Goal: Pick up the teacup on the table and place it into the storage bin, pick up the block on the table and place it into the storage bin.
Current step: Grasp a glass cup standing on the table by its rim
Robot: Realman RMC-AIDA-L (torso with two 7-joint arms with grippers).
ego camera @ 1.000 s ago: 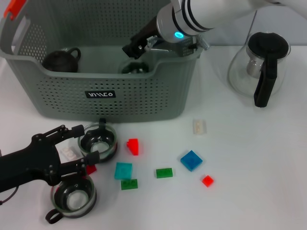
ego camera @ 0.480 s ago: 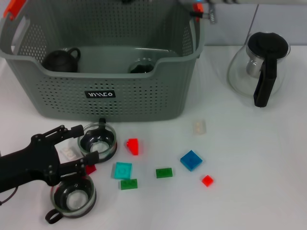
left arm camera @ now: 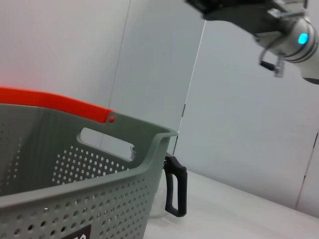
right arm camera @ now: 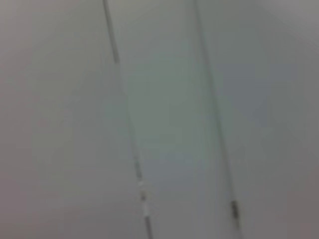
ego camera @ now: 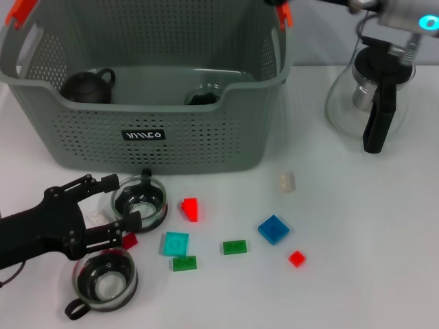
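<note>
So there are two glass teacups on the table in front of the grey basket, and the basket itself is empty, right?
Not quite. The two glass teacups do sit before the grey basket, but the head view shows it isn't empty: a dark teapot and another dark item lie inside.

The big grey storage bin (left arm camera: 75, 184) with little holes fills the low part of the picture, with an orange handle end (left arm camera: 55, 103) on its rim. Just behind the bin's corner stands a black handle (left arm camera: 175, 186) on the white tabletop (left arm camera: 234, 209). High above the bin hangs the other arm (left arm camera: 279, 25), with a blue light.
</note>
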